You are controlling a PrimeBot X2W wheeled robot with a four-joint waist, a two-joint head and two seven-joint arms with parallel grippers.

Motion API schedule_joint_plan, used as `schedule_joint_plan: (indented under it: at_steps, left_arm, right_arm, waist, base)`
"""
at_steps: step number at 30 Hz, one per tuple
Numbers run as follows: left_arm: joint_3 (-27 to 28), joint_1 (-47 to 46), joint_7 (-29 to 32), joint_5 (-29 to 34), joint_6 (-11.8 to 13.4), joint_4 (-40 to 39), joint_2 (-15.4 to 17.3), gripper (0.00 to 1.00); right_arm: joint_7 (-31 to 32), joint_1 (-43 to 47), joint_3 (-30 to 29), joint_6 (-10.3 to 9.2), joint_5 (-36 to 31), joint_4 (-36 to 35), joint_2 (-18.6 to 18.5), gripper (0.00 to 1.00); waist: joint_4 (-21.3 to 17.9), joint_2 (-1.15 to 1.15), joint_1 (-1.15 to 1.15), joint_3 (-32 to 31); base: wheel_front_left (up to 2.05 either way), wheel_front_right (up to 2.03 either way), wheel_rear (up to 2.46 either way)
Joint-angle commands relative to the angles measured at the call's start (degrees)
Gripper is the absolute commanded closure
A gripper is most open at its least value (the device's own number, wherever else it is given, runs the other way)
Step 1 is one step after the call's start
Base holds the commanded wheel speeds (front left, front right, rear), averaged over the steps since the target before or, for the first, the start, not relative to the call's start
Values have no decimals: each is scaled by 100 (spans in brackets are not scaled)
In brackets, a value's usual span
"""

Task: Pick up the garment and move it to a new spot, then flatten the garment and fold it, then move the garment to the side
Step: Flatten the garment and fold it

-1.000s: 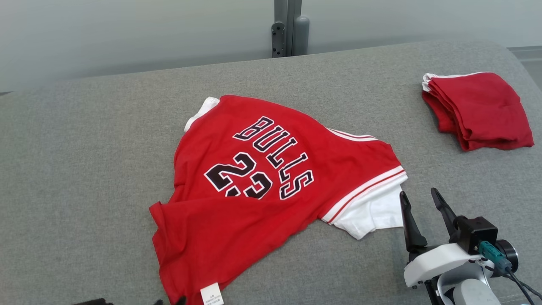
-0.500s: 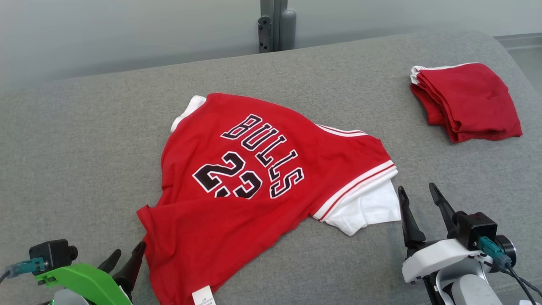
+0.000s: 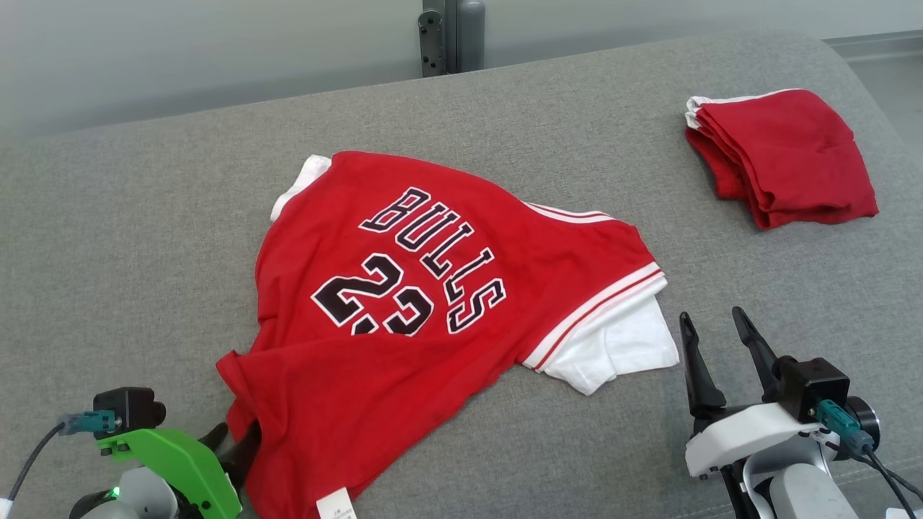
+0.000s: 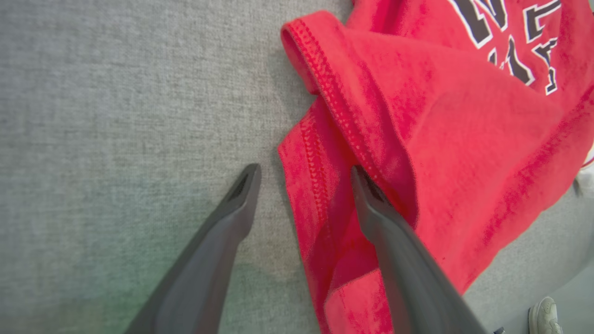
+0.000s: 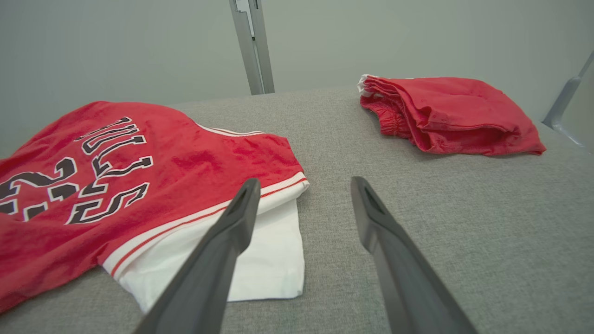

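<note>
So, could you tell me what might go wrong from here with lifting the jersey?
The left end effector is open with one finger at the jersey's doubled hem, the other over the grey surface; closing may pinch only one layer. The right end effector is open beside the white sleeve, apart from it, so a one-sided lift could bunch the jersey.

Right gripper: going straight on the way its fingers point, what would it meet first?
Ahead of the right gripper, probably the bare grey cushion, in the gap between the jersey's white sleeve and the folded red garment; depth is unclear.
</note>
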Motion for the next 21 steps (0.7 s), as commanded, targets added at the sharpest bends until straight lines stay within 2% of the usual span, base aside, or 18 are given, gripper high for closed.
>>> schedule_joint_plan:
  at_steps: [1,2,6,13,21]
  left_arm:
    - [-9,-74,-58,58,-38,162,-154,81]
    - [3,-131,-111,76,-84,240,-193,100]
    - [85,-354,-436,295,-251,502,-241,100]
    - [324,-773,-790,430,-257,813,-196,100]
    - [454,-1149,-792,428,-263,1321,-281,100]
  right_arm:
    - [-17,-69,7,-2,43,-5,-13,0]
    - [-17,-74,11,-2,44,-1,-14,0]
    - [-17,-72,11,-2,42,10,-13,0]
    - [-17,-35,0,-2,39,37,-13,0]
    - [-17,-81,50,-2,39,52,-13,0]
  waist:
    - [-2,0,0,9]
    - [-8,0,0,8]
    - [-29,0,0,-22]
    - [-31,0,0,-113]
    - [-68,0,0,-121]
  base:
    - [0,0,0]
    - [0,0,0]
    - [0,0,0]
    - [0,0,0]
    - [0,0,0]
